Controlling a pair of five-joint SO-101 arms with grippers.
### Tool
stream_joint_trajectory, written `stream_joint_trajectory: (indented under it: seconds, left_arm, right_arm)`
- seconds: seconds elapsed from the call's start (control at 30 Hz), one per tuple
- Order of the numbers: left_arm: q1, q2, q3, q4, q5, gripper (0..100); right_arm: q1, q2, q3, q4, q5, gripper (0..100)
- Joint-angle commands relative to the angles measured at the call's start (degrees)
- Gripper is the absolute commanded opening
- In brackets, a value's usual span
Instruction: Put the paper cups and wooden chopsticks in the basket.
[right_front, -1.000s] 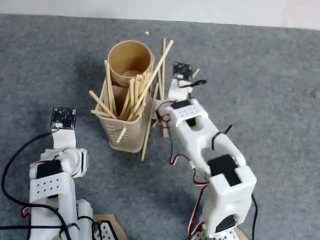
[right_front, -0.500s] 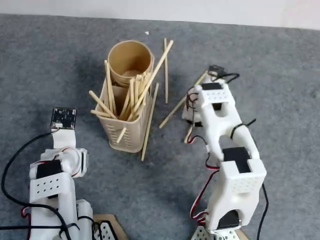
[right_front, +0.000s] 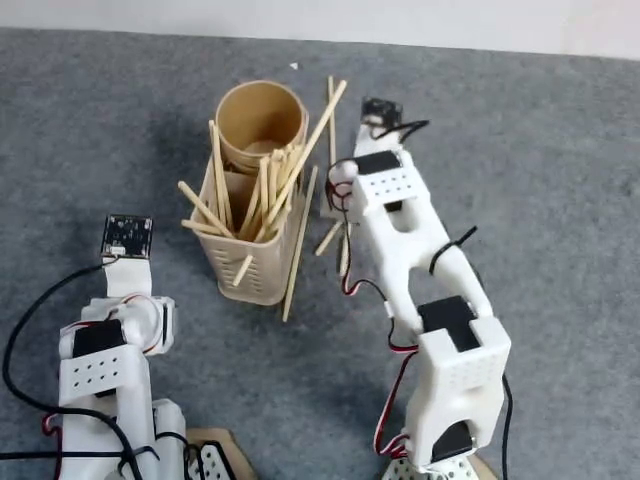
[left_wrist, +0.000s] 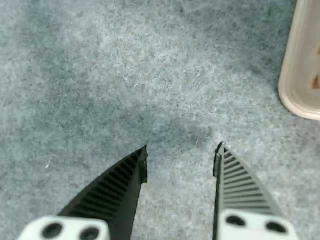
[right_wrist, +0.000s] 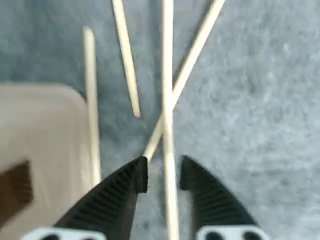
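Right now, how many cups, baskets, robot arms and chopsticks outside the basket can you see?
Cups: 1
Baskets: 1
Robot arms: 2
Chopsticks outside the basket: 4
Total: 8

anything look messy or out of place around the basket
Yes. Several wooden chopsticks lie loose on the carpet beside the basket instead of inside it. Two of them cross just ahead of the open right gripper. Another chopstick rests against the basket's outer wall, and those inside splay out at odd angles.
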Motion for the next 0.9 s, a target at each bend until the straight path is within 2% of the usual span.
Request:
stream_joint_trajectory:
  seconds: [0.0, 0.13, 0.4, 0.7, 0.87]
  left_arm:
    - [0.92, -0.04, -0.22, -0.79, -0.53, 23]
    - [1.01, -0.04, -0.22, -0.79, -0.53, 23]
    - [1.01, -0.04, -0.22, -0.62, -0.53, 23]
    - [1.01, -0.04, -0.22, -0.53, -0.53, 23]
    - [1.01, -0.04, -0.22, -0.53, -0.53, 23]
  right_arm:
    - [-0.31, -0.22, -1.19, -3.56, -3.87, 24.2]
    - [-0.31, -0.22, 1.8, -3.91, -3.96, 26.8]
    - [-0.31, -0.22, 9.71, -16.57, -3.96, 26.8]
    - [-0.4, 1.63, 9.89, -16.66, -3.96, 26.7]
    - [-0.31, 10.86, 0.57, -11.38, -3.96, 26.7]
